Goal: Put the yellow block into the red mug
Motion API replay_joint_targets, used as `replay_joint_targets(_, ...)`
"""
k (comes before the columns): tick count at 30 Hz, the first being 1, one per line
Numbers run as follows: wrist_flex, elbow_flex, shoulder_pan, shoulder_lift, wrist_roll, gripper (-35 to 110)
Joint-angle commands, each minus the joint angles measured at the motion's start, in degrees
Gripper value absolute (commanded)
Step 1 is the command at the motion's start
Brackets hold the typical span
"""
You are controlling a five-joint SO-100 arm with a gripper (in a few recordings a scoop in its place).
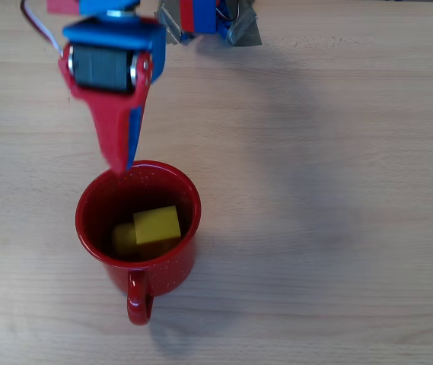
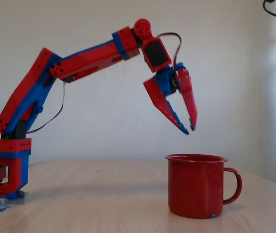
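The small bright yellow plastic block [image 1: 157,224] lies inside the glossy red speckled mug [image 2: 197,187], on its dark bottom, a little tilted (a yellow reflection shows beside it on the inner wall). The mug stands upright on the light wooden table [image 1: 330,190]. In the fixed view, the red-and-blue gripper [image 2: 188,127] hangs above the mug's rim, apart from it, its 2 fingers nearly shut and holding nothing. Nothing stands between gripper and mug.

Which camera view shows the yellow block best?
The overhead view: it looks down into the red mug, where the yellow block lies on the bottom. In the fixed view, the mug's wall hides the block.
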Motion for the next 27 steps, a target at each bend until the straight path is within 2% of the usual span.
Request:
replay_joint_targets(1,-1.23,0.44,0.79,10.46,2.02,0)
replay_joint_targets(13,-2.37,13.89,0.44,29.71,3.69,0)
replay_joint_targets(27,-12.22,57.66,-3.69,64.60,1.93,0)
